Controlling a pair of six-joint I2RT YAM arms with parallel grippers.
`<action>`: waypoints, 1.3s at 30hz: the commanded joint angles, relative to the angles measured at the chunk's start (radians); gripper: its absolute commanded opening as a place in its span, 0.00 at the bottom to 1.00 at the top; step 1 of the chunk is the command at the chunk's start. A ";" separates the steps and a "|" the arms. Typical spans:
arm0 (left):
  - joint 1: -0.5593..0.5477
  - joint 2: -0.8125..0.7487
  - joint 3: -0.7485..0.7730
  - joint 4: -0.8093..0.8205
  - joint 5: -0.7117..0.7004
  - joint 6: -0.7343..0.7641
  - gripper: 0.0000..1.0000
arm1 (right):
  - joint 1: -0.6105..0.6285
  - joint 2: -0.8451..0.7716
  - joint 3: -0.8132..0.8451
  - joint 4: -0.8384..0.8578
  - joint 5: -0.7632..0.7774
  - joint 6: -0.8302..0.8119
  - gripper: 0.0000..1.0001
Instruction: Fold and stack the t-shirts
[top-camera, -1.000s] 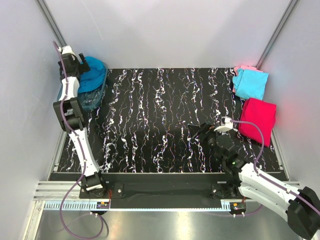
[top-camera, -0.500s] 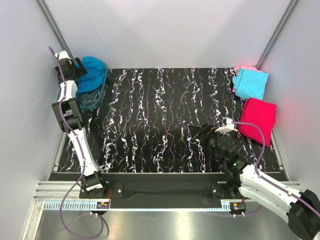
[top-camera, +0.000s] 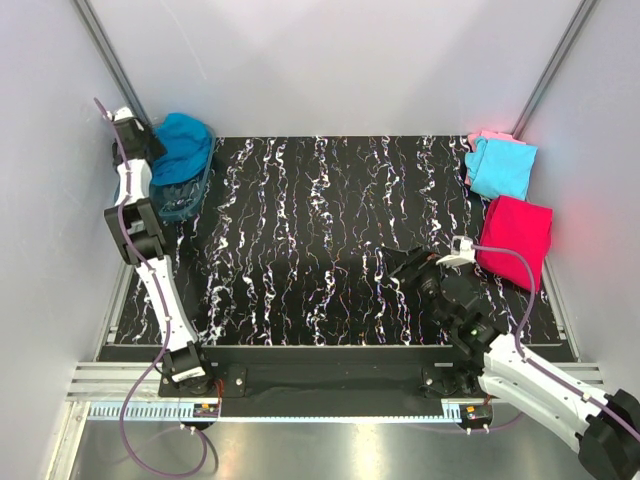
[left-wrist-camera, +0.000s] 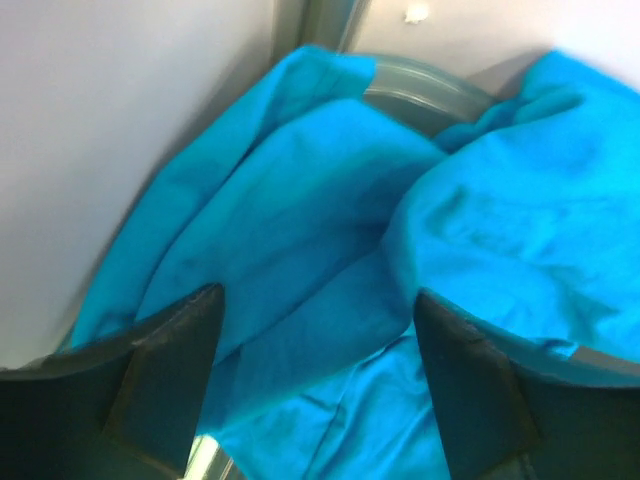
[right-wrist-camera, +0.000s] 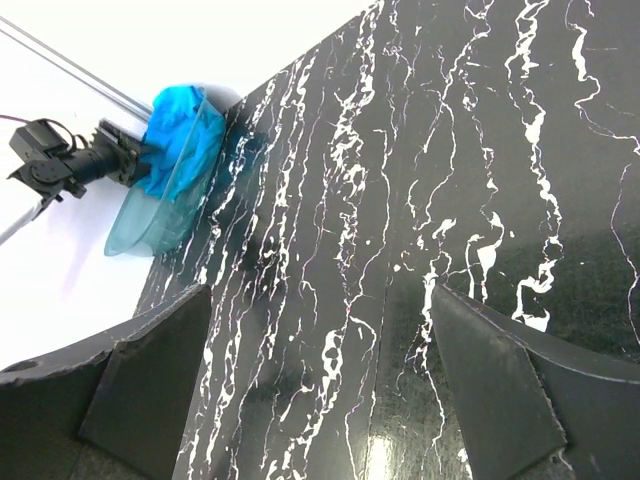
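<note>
The teal-blue shirt lies bunched, with no clear long axis, in the plastic tub at the upper left of the overhead view. It is directly ahead of the left gripper, whose jaws stand apart over the cloth, pinching nothing. The right gripper, wide and empty, sits well apart at the lower right.

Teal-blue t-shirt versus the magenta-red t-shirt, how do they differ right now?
The teal-blue t-shirt is bunched up in the translucent tub at the far left; the magenta-red t-shirt lies folded flat on the table at the right. The teal-blue t-shirt has the left gripper at it; nothing touches the magenta-red t-shirt. Both are plain cloth.
</note>
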 joint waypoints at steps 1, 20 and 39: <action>0.031 -0.005 0.045 -0.063 -0.031 -0.037 0.45 | 0.004 -0.043 -0.011 -0.012 0.036 0.002 0.97; -0.051 -0.587 -0.461 -0.022 0.121 -0.172 0.00 | 0.004 -0.011 0.002 -0.012 0.010 0.013 0.97; -0.800 -1.290 -1.295 0.035 -0.121 -0.353 0.00 | 0.006 0.091 0.018 -0.003 0.027 0.027 0.97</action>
